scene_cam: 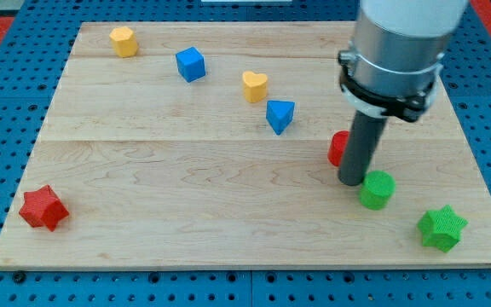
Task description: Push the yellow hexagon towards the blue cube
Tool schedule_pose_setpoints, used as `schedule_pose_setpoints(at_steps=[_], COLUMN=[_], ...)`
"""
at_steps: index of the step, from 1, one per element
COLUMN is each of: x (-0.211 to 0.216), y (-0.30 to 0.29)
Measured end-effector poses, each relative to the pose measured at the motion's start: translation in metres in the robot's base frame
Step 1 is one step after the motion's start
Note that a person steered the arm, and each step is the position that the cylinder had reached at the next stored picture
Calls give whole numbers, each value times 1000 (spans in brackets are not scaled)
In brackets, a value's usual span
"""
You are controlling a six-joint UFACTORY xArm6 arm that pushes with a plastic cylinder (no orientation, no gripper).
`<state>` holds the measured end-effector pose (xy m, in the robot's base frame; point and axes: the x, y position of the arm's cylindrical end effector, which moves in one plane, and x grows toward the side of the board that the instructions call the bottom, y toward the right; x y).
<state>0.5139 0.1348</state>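
Note:
The yellow hexagon sits near the board's top left corner. The blue cube lies a short way to its right and slightly lower. My tip is far from both, at the view's right, touching down between a red block, partly hidden behind the rod, and a green cylinder-like block.
A yellow heart and a blue triangular block lie in the upper middle. A red star is at the bottom left, a green star at the bottom right. The wooden board rests on a blue pegboard.

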Motion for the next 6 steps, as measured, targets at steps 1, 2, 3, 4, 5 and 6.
schedule_pose_setpoints(at_steps=[1, 2, 3, 4, 5, 6], x=[-5, 26, 29, 39, 60, 99], y=[-80, -188, -306, -381, -345, -385])
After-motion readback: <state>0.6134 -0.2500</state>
